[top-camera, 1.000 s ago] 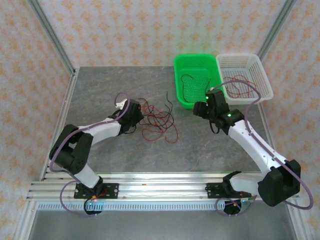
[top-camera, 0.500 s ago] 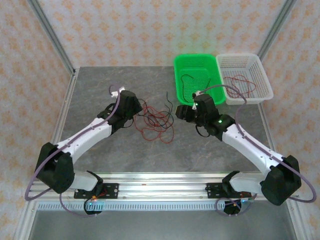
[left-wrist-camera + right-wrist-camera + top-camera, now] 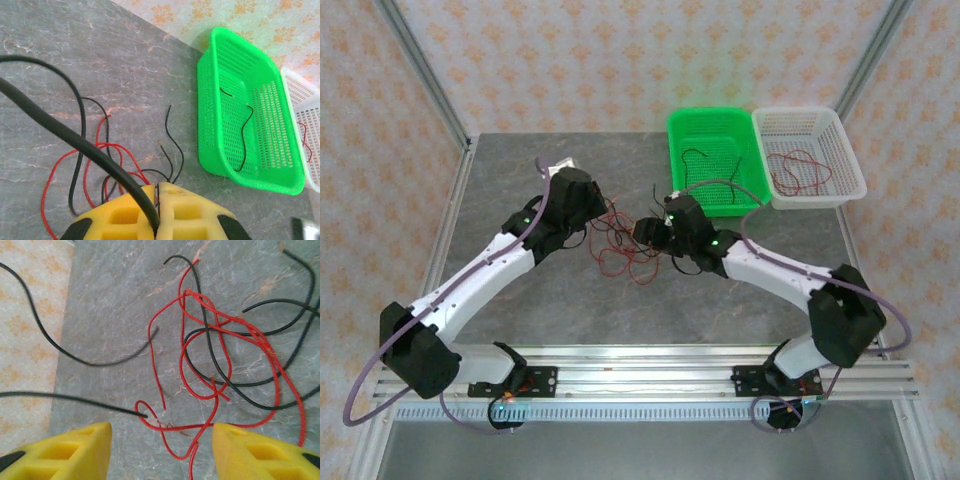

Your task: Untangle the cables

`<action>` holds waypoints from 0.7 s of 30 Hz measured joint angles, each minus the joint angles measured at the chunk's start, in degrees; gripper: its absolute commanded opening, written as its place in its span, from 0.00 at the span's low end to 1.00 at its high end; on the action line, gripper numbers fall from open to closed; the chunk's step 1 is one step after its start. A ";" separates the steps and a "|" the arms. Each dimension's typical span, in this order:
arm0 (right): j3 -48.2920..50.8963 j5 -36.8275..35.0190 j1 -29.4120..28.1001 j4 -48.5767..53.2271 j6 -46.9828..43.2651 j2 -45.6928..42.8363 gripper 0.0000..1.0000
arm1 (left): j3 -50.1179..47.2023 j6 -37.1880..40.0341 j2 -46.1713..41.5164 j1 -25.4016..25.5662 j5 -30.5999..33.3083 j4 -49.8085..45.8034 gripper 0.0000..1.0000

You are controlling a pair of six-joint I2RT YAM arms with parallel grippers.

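A tangle of thin red and black cables (image 3: 625,242) lies mid-table. My left gripper (image 3: 594,214) sits at its left edge. In the left wrist view the left gripper (image 3: 159,186) is shut, a black cable (image 3: 60,131) pinched between its yellow fingers (image 3: 190,210), and red cable loops (image 3: 100,147) lie on the table beyond. My right gripper (image 3: 646,232) hangs at the tangle's right side. In the right wrist view the right gripper (image 3: 162,440) is open, well above a small red cable loop (image 3: 150,415). Nothing lies between its pads.
A green basket (image 3: 710,113) at the back right holds a black cable (image 3: 697,156). Beside it, a white basket (image 3: 798,113) holds a red cable (image 3: 790,170). In the left wrist view the green basket (image 3: 215,115) stands close to the tangle's right. Patterned walls enclose the table.
The right arm swung left from the baskets to the tangle, and its jaws narrowed slightly. The left arm lifted its gripper, which stayed at the tangle's left edge.
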State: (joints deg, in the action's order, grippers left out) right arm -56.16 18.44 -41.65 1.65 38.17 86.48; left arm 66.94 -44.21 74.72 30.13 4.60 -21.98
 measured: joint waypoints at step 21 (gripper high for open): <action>-12.96 -2.60 -4.92 0.90 -1.18 24.63 0.45 | 4.20 1.84 -2.25 1.01 0.83 -2.32 0.00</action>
State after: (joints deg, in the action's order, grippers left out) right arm -69.12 15.84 -46.57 2.55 36.99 111.11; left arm 71.13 -42.37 72.47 31.14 5.43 -24.29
